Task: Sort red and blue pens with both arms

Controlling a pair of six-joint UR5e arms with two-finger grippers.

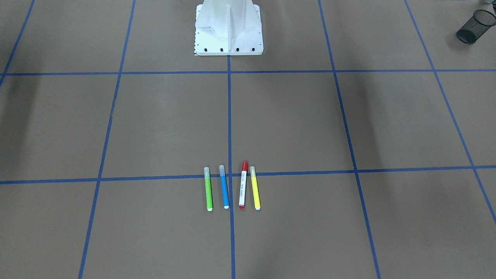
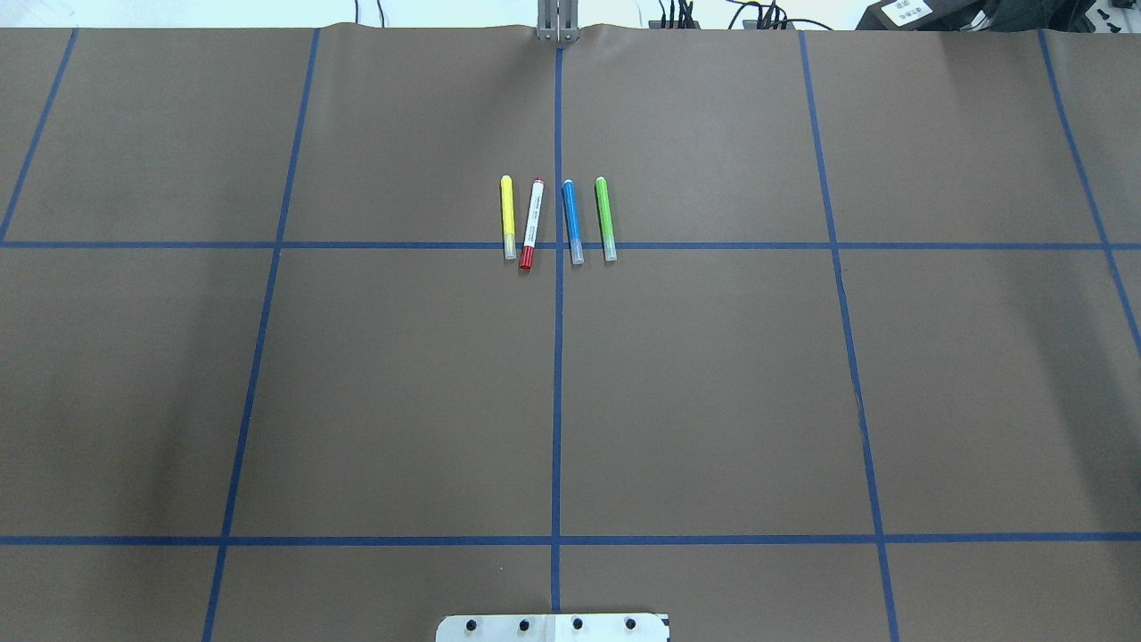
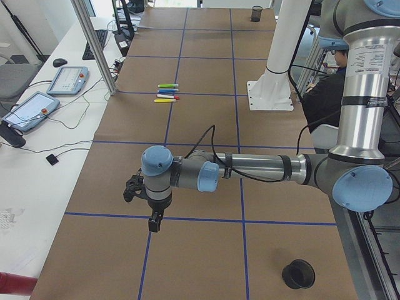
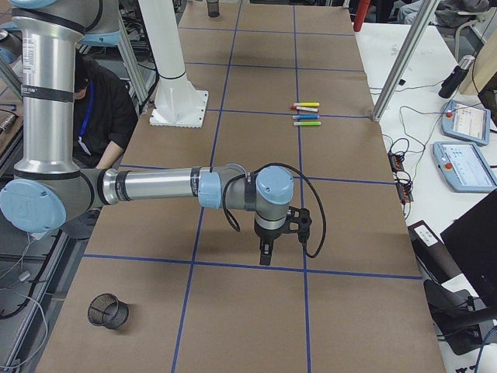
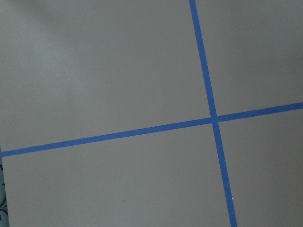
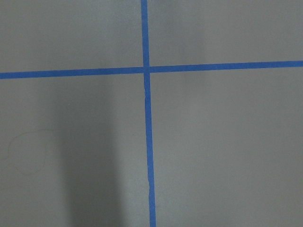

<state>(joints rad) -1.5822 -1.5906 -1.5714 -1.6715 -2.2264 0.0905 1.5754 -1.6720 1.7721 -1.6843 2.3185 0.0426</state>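
The red pen (image 1: 242,185) (image 2: 531,224), with a white printed barrel and red cap, lies beside the blue pen (image 1: 224,187) (image 2: 571,221) on the brown table, either side of the centre tape line. Both rest parallel in a row of markers. My left gripper (image 3: 153,222) hangs over the table far from the pens, seen only from the left end; my right gripper (image 4: 265,253) hangs likewise at the other end. I cannot tell whether either is open or shut. Both wrist views show only bare table with blue tape lines.
A green marker (image 1: 208,189) and a yellow marker (image 1: 254,188) flank the two pens. A black mesh cup (image 1: 473,27) stands upright near the robot's left end; another mesh cup (image 4: 107,311) stands at the right end. The white pedestal (image 1: 228,31) stands at the middle.
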